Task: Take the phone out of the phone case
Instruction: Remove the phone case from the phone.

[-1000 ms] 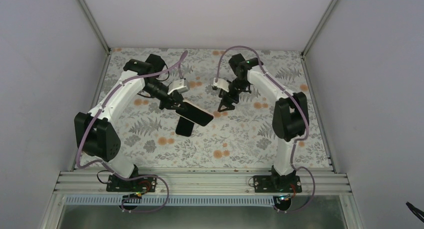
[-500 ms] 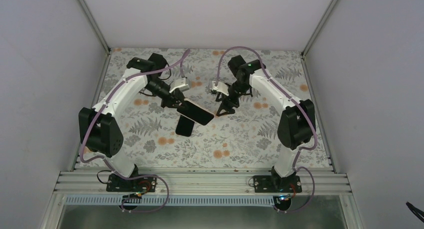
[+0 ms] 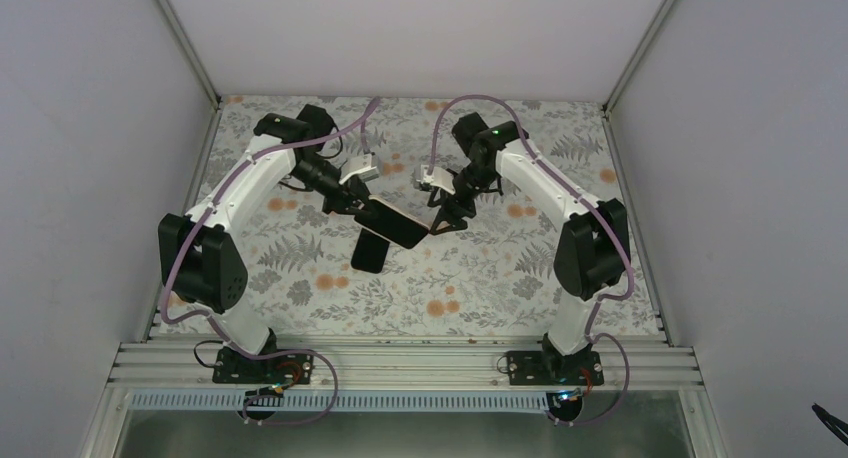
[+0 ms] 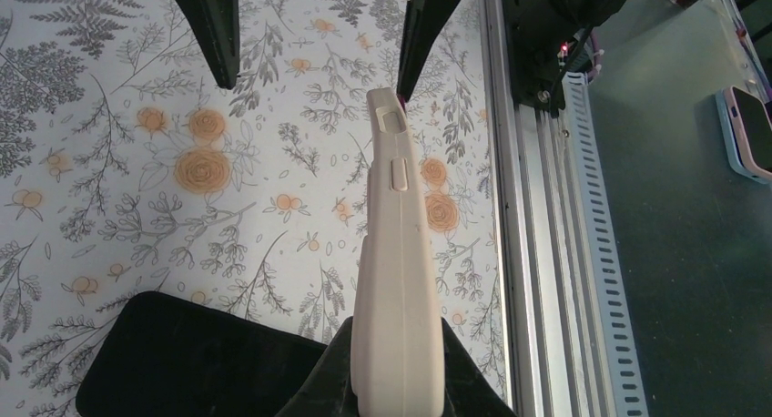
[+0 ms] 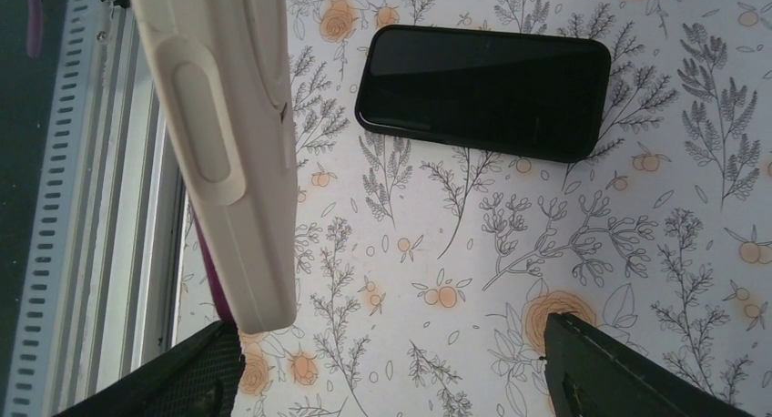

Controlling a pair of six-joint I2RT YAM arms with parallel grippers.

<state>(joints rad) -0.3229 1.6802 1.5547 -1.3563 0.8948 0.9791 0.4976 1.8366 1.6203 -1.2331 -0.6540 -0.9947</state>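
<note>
Phone (image 3: 392,225), seated in cream phone case (image 4: 393,253)

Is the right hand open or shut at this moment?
Open. In its wrist view the right hand shows both fingers wide apart, gripping nothing.

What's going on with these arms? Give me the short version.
The left claw is shut on a cream phone case and holds it in the air above the floral table. Seen from above, the case's face is dark, so it seems not yet emptied. The right claw is open at the case's free end and is not gripping it. A black phone lies flat on the table below.
</note>
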